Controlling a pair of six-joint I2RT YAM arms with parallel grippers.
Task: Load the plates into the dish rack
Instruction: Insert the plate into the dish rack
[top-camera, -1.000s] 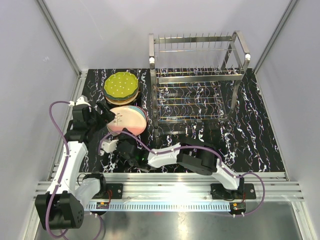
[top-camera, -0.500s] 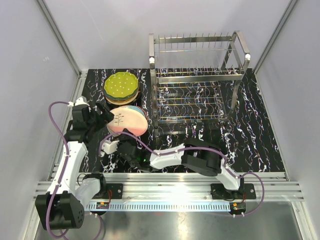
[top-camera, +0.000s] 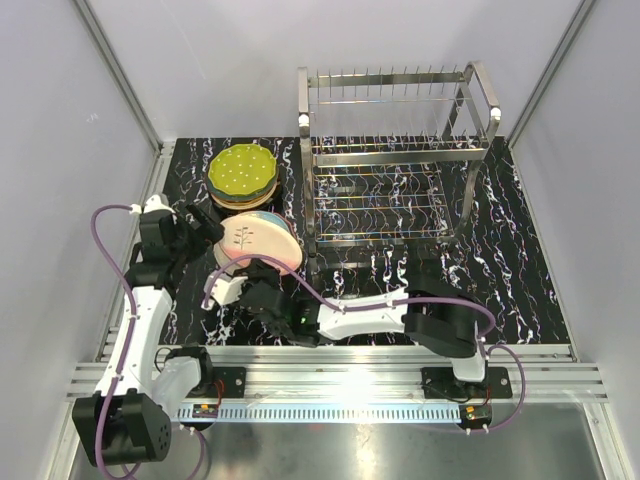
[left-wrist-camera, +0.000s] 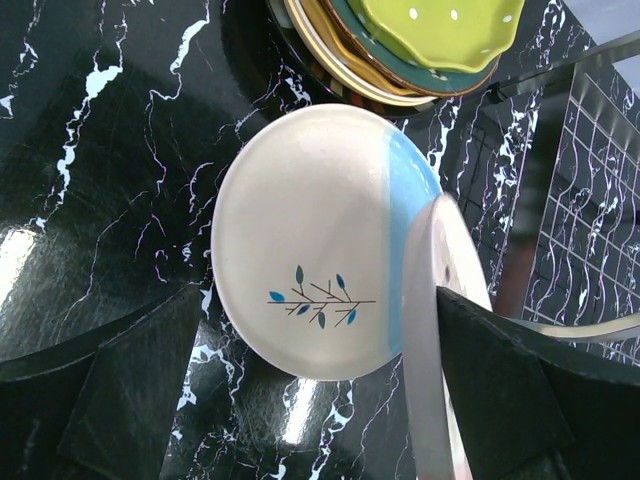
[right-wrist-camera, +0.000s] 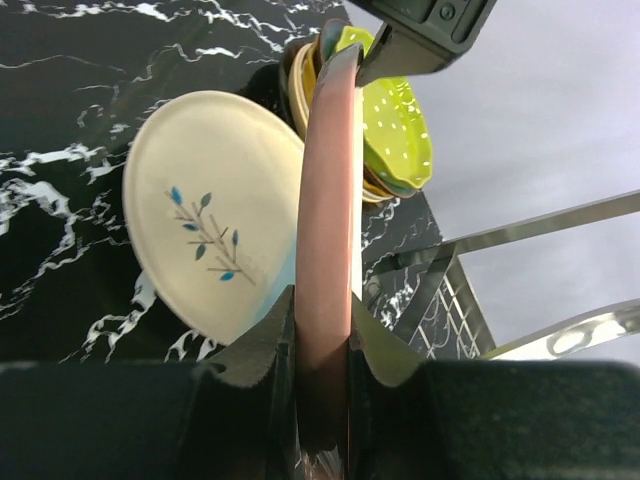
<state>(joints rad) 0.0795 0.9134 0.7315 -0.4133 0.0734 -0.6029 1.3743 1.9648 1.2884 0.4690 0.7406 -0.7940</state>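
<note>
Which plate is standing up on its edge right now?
The pink plate, clamped in the right gripper. The leaf-patterned plate lies on the table, and the rest sit stacked under the green dotted plate.

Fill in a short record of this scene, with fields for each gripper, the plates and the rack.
left gripper: open, holding nothing, near the leaf plate
right gripper: shut on the pink plate, which stands on edge
leaf plate: cream with a blue band, lying on the table
stack: several plates, green dotted one on top
rack: upright on the table, no plates in it yet
</note>
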